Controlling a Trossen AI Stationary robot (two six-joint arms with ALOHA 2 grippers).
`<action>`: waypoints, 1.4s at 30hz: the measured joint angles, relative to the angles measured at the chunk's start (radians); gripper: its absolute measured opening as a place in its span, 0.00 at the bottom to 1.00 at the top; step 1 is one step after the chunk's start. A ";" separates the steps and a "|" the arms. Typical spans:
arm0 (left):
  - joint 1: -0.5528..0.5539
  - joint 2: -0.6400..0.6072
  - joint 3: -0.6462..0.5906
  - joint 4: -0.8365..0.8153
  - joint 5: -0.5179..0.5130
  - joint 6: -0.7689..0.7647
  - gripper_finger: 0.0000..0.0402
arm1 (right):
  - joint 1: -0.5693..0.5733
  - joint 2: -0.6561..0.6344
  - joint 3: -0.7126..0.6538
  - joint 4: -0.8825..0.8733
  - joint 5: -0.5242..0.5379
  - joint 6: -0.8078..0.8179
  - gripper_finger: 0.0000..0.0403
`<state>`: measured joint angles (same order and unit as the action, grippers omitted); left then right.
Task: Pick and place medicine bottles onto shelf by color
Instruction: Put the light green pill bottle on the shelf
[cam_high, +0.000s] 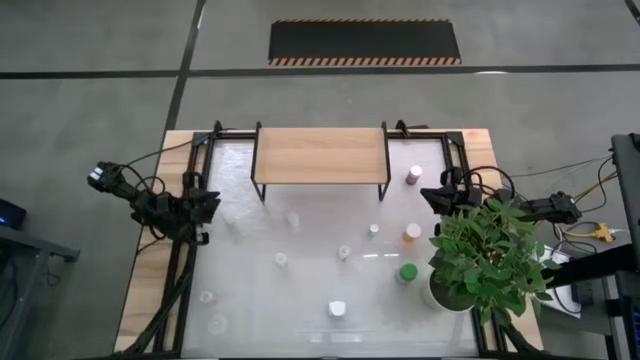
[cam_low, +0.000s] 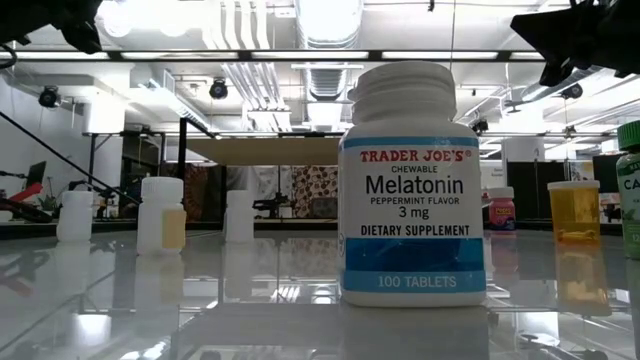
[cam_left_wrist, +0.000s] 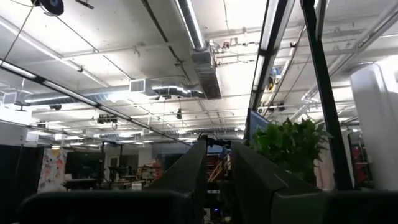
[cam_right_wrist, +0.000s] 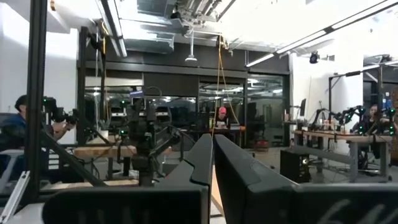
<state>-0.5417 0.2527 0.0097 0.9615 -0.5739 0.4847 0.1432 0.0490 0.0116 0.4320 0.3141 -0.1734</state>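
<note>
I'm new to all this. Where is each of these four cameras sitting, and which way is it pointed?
High view: overhead, looking straight down on the table, shelf, bottles and both arms.
Low view: at tabletop height, looking level past the Melatonin bottle into the room; dark arm parts hang in the top corners.
Left wrist view: on the left arm, facing out past the left claw toward the plant and ceiling.
Right wrist view: on the right arm, facing past the shut right claw into the room.
Shared: the high and left wrist views both show the plant.

A grey concrete floor with a black hazard-edged mat is seen; overhead, ducts and bright strip lights are hung.
</note>
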 joint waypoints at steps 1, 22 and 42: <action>0.000 0.000 0.000 -0.001 0.000 -0.004 0.14 | 0.000 0.000 0.000 0.000 0.000 0.010 0.02; 0.000 0.002 0.000 -0.001 -0.009 -0.006 0.14 | -0.002 -0.001 0.000 0.045 0.132 0.362 0.02; 0.001 -0.001 0.002 0.026 -0.010 0.046 0.14 | -0.002 0.201 0.082 0.230 0.175 0.241 0.02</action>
<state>-0.5411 0.2520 0.0116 0.9871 -0.5838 0.5307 0.1410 0.2495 0.0932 0.6616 0.4892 0.0677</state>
